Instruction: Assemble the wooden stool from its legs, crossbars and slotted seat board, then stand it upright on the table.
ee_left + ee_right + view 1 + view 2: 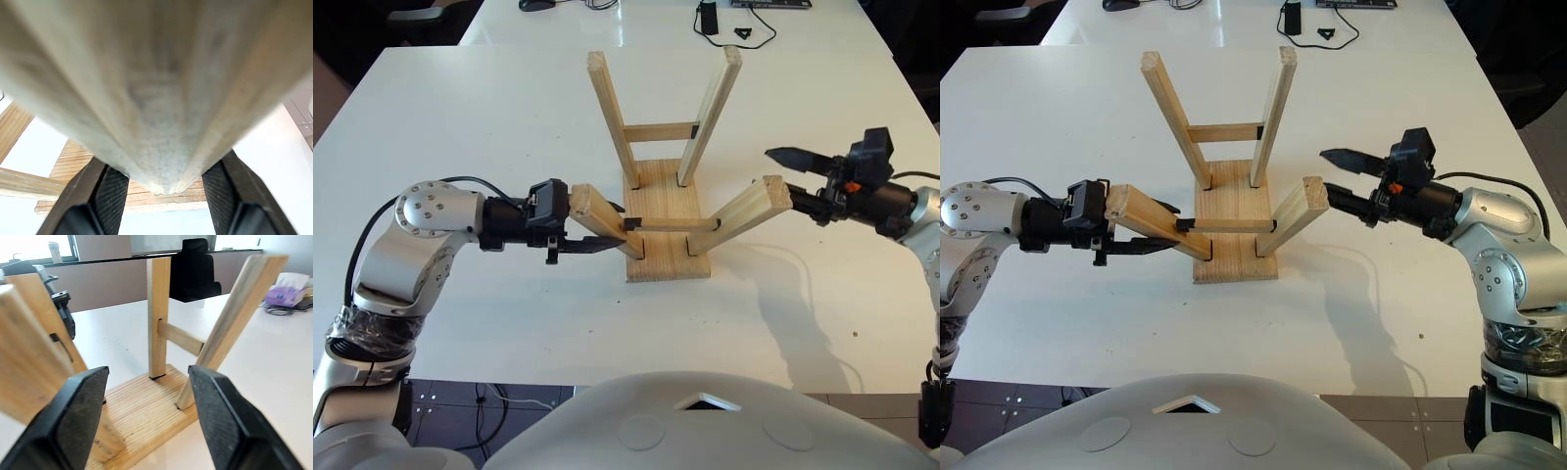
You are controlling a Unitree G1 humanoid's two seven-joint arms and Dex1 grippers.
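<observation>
L gripper [613, 226] clamps outer end of near-left leg [597, 209], which is tilted low. R gripper [781, 173] is wide open, holding nothing, just beside near-right leg [744, 213] end. Seat board [668, 257] lies flat on table [460, 127], mid; far legs [610, 110] stand in it w/ crossbar [658, 131].

Head eyes overlook the stool [666, 201]; wrist cameras crowd it.

Seat board [666, 196] flat mid-table. Far legs [610, 117] upright, crossbar [658, 131] joining them; open gap under it. Left near leg [597, 209] and right near leg [749, 209] splay outward, barring low side approach. Free room over table [460, 127] in front.
</observation>
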